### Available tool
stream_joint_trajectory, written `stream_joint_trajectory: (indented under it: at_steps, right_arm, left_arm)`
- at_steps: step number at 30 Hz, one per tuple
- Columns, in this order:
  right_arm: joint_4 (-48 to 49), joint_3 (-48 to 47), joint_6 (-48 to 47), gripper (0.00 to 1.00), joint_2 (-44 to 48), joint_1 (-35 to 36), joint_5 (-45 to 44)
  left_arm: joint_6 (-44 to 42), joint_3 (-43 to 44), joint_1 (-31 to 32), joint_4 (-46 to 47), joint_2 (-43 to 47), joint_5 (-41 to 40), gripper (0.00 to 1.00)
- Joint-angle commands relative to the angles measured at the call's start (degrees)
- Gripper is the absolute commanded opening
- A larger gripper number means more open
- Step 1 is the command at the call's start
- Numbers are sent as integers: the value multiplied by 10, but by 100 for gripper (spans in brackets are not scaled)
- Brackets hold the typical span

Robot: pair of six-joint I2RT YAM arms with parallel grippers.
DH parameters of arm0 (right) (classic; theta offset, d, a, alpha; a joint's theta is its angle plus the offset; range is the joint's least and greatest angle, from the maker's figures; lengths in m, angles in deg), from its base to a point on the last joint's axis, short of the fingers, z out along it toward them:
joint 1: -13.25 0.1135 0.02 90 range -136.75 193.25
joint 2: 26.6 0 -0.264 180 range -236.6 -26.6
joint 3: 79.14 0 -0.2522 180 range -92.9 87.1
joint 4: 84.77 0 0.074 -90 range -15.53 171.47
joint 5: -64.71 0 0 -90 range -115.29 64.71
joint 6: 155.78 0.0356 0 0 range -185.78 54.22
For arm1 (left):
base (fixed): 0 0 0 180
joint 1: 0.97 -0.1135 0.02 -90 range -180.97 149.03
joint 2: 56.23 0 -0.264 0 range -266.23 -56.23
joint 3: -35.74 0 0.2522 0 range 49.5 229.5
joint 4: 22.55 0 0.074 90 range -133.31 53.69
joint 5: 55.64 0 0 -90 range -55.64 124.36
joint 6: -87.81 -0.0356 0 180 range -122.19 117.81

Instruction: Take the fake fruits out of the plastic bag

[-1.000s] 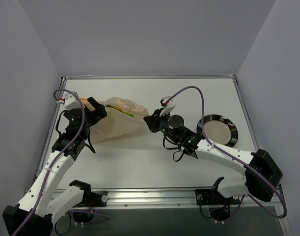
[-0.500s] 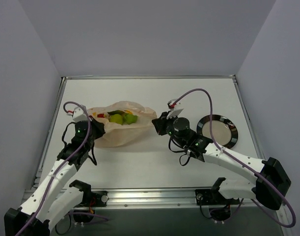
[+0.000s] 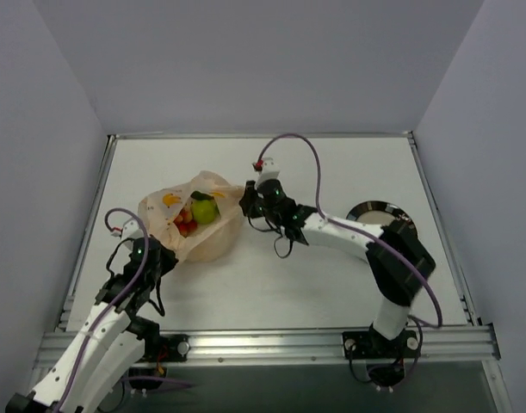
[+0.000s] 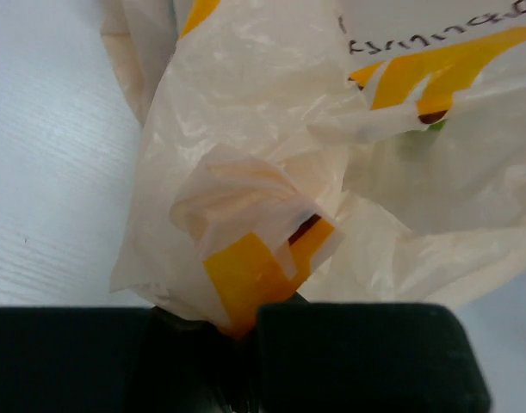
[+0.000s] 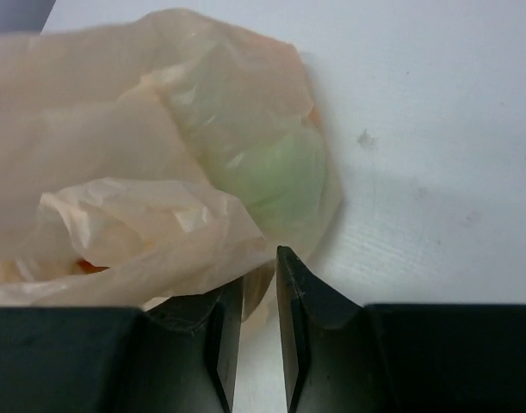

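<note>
The peach-orange plastic bag [image 3: 202, 241] lies bunched left of centre with its mouth gaping upward. Inside show a yellow-green fruit [image 3: 206, 210] and several small red fruits [image 3: 186, 225]; any others are hidden by the film. My left gripper [image 3: 162, 248] is at the bag's near-left edge. In the left wrist view this gripper [image 4: 241, 331] is shut on a fold of the bag [image 4: 245, 146] with an orange print. My right gripper [image 3: 244, 204] is at the bag's right edge. Its jaws [image 5: 258, 267] stand a little apart, with the bag's [image 5: 116, 112] film draped over the left finger and a green fruit [image 5: 275, 168] showing through.
A dark round plate [image 3: 366, 211] lies at the right, partly covered by my right arm. The metal rails of the table frame [image 3: 263, 136] run along the far, left and right sides, with grey walls behind them.
The left arm closed on the bag and pulled it toward the near left, bunching it and baring the fruits. The right arm followed leftward and its jaws have parted slightly.
</note>
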Motion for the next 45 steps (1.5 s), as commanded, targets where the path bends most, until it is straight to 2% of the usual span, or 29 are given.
stream_joint_trajectory:
  at_steps: [1,5,9,11,12,13,16,19,22,23,24,25,27,28,29,30,31,32,33,35,37,42,45]
  right_arm:
    - [21,-74,18,18,-82,-27,-4]
    - [1,-157,32,18,-189,-57,-19]
    - [-10,-141,14,20,-159,-67,-50]
    - [-32,-103,-20,30,-99,-66,-72]
    - [-42,-88,-30,42,-77,-64,-76]
    - [-53,-60,-43,62,-53,-63,-78]
    - [-126,-31,-84,80,42,-51,-75]
    - [-180,0,-100,83,140,-28,-62]
    - [-191,9,-100,66,208,2,-3]
    - [-191,5,-98,66,216,10,14]
    - [-192,-9,-105,69,212,18,34]
    - [-192,-19,-116,78,207,37,37]
    - [-192,-55,-144,87,174,46,36]
    - [-192,-69,-153,97,142,49,41]
    - [-191,-81,-166,100,124,48,45]
    - [-188,-108,-176,100,105,48,62]
    - [-189,-123,-196,100,82,48,57]
    - [-190,-137,-209,100,38,48,56]
    - [-189,-149,-225,100,21,47,53]
    - [-189,-183,-254,100,-29,47,-21]
    - [-187,-212,-287,100,-55,39,-33]
    - [-183,-277,-289,100,-138,9,-11]
    - [-178,-338,-281,100,-200,2,3]
  left_arm:
    - [35,-31,3,-22,-1,-8,2]
    - [34,-59,3,-11,17,-11,2]
    - [18,-75,5,67,14,36,2]
    - [11,-86,5,99,6,50,2]
    - [8,-88,6,128,-4,62,2]
    - [1,-89,7,144,-10,70,2]
    - [-8,-82,10,184,-32,90,2]
    - [-11,-75,17,210,-38,93,2]
    - [-15,-69,18,212,-28,83,2]
    - [-15,-67,19,197,-24,77,2]
    - [-17,-60,19,187,-14,69,2]
    - [-19,-56,20,175,-9,55,2]
    - [-19,-39,20,138,5,39,3]
    - [-19,-32,20,124,9,24,17]
    - [-19,-27,20,101,11,16,28]
    - [-19,-14,20,89,15,7,38]
    - [-19,-8,20,77,15,-2,59]
    - [-18,-2,19,58,13,-19,71]
    - [-18,4,19,51,6,-28,80]
    - [-18,19,19,41,-7,-44,96]
    - [-19,29,19,45,-41,-55,97]
    - [-29,56,18,117,-132,-48,94]
    - [-35,73,17,147,-177,-82,94]
